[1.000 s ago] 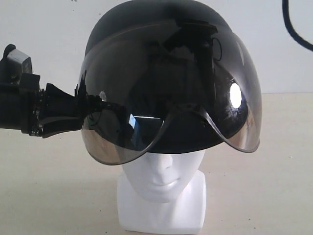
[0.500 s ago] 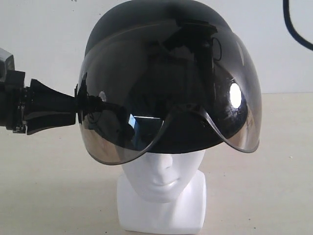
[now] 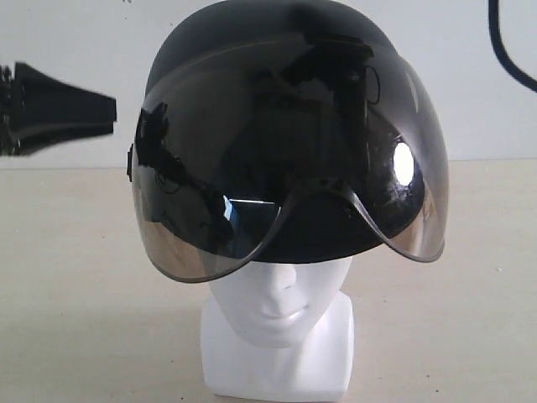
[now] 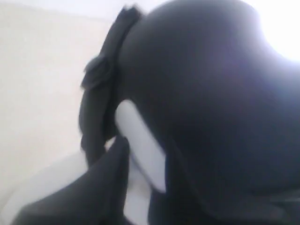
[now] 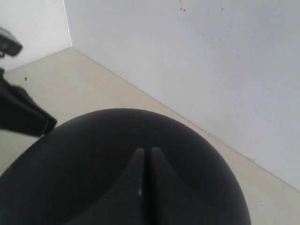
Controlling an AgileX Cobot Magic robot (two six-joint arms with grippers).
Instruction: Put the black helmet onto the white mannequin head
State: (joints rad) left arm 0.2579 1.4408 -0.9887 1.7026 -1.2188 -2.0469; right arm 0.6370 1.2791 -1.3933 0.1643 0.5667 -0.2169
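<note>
The black helmet [image 3: 277, 50] sits on the white mannequin head [image 3: 277, 315], its smoky visor [image 3: 294, 176] covering the face down to the nose. My left gripper [image 3: 107, 113] hangs in the air left of the helmet, apart from it. In the blurred left wrist view its fingers [image 4: 110, 178] stand open beside the helmet shell [image 4: 211, 93], holding nothing. My right gripper [image 5: 145, 151] is shut and empty, its tips just over the helmet's crown [image 5: 93, 154]; contact cannot be told. The exterior view does not show it.
The mannequin's squarish base [image 3: 277, 369] stands on a beige tabletop [image 3: 75, 319] before a white wall [image 3: 67, 34]. A black cable [image 3: 503, 50] hangs at the upper right. The left gripper [image 5: 23, 117] also shows in the right wrist view.
My left gripper has let go of the helmet's left side and drawn away to the left and upward. The helmet has stayed still on the head.
</note>
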